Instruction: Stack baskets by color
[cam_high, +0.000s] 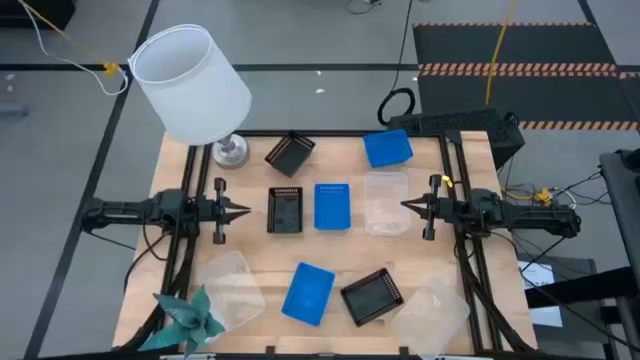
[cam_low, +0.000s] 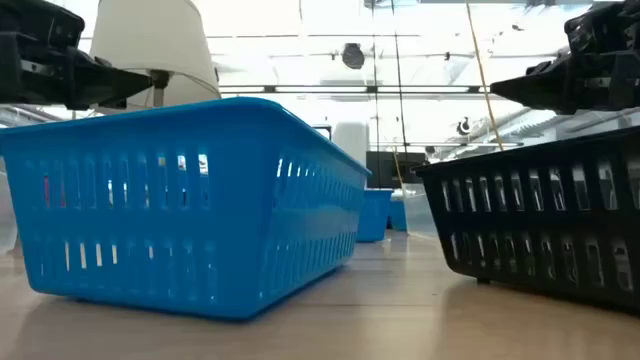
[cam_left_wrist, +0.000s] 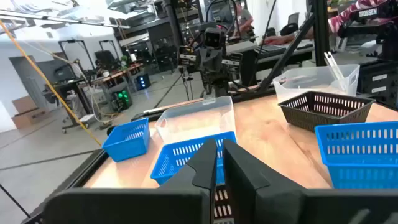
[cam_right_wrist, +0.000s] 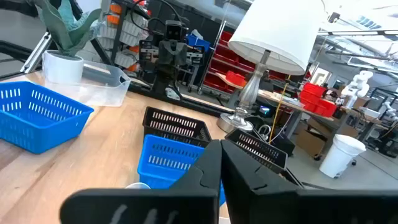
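On the wooden bench (cam_high: 330, 255) nine baskets lie spread out, none inside another. In the middle row a black basket (cam_high: 285, 210), a blue basket (cam_high: 332, 206) and a clear basket (cam_high: 386, 202) lie side by side, each just beside the next. Toward the far edge a second black basket (cam_high: 290, 152) lies turned at an angle, and a second blue basket (cam_high: 387, 148) lies to its right, well apart from it. Along the near edge, from left to right, there are a clear one (cam_high: 230, 288), a third blue basket (cam_high: 308, 292), a third black basket (cam_high: 371, 296) just beside it, and another clear one (cam_high: 432, 308) at the right corner.

The left gripper (cam_high: 243, 211) hovers at the left side of the middle row, pointing at the black basket there; its jaws are closed and hold nothing. The right gripper (cam_high: 407, 206) points inward from the right, over the edge of the middle clear basket, jaws closed and empty also.

A white lampshade (cam_high: 190, 82) on a metal foot stands at the far left corner. A teal potted plant (cam_high: 190, 316) sits at the near left corner.
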